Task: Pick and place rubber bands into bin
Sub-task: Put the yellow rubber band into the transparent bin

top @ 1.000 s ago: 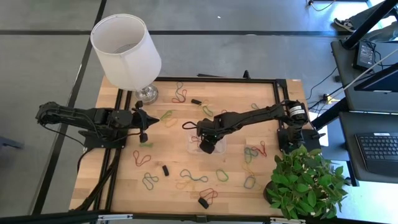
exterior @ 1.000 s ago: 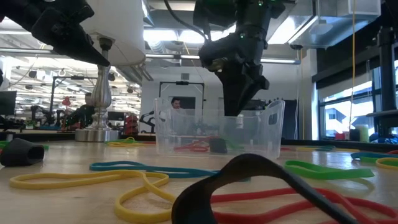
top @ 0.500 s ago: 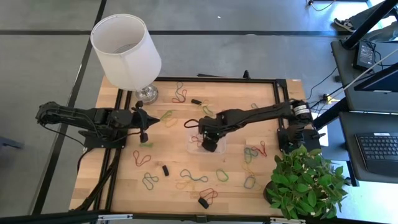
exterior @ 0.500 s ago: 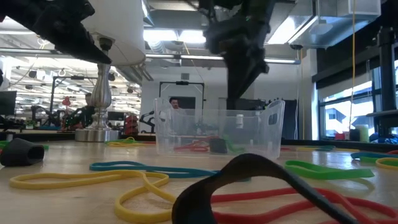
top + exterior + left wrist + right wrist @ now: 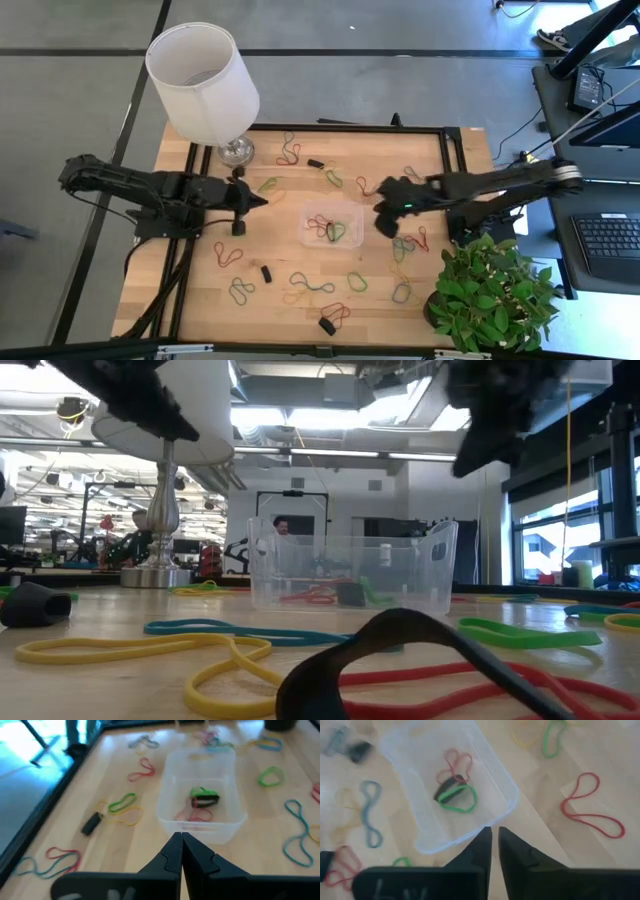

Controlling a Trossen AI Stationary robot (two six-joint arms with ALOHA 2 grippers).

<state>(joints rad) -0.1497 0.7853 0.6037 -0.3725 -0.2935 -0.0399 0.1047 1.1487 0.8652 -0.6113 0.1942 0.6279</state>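
From above, the small shallow clear plastic bin sits near the middle of the pale wooden desk and holds red, green and black rubber bands, while many more thin coloured elastic loops lie scattered around it on the bare wood. The right end effector hangs just right of the bin, apart from it, and the left end effector points toward the bin from the left, well apart. A white cylindrical lampshade stands at the far left corner and a green leafy plant at the near right. At desk level, the bin stands beyond a near spread of yellow, teal, green, red and black bands, with both arms raised above it. The left wrist view shows the bin ahead of the left end effector, whose fingers are pressed together with nothing between them. The right wrist view shows the bin just beyond the right end effector, its fingers a narrow gap apart and empty.
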